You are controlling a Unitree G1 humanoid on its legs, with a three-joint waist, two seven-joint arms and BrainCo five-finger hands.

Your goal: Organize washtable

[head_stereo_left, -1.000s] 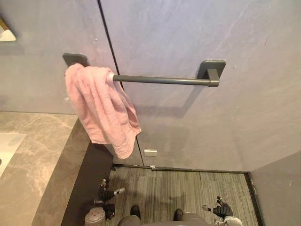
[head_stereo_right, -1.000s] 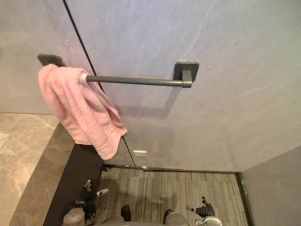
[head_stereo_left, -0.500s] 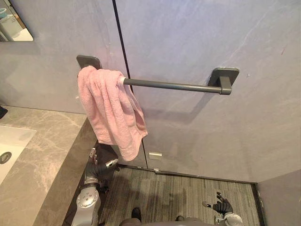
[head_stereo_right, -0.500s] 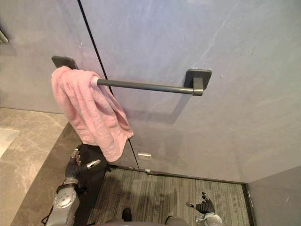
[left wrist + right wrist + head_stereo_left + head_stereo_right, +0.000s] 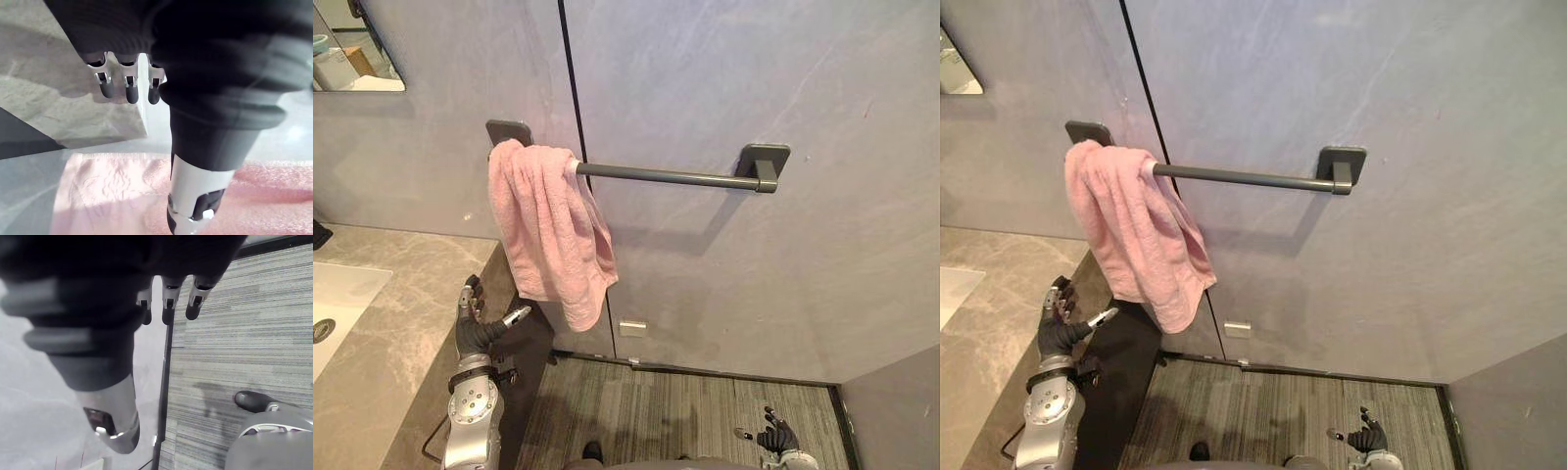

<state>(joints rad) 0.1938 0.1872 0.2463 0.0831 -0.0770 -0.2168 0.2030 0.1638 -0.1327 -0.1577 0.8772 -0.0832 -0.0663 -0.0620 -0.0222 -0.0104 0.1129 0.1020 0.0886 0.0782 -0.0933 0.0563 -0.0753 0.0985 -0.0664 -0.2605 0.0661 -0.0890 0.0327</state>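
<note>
A grey slab wall [image 5: 724, 88] carries a dark towel bar [image 5: 666, 176]. The pink towel [image 5: 548, 235] hangs bunched over the bar's left end by the mount, unchanged from half a second ago. Below it, the left hand [image 5: 472, 333] has risen from near the floor to the edge of the marble counter [image 5: 401, 313]. Its fingers are spread and loose, clear of the towel. The right hand [image 5: 773, 438] stays low over the striped floor [image 5: 685, 411], fingers relaxed and holding nothing.

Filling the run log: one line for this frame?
left hand: open, below pink towel | pink towel: bunched on rail, untouched | right hand: open, low
</note>
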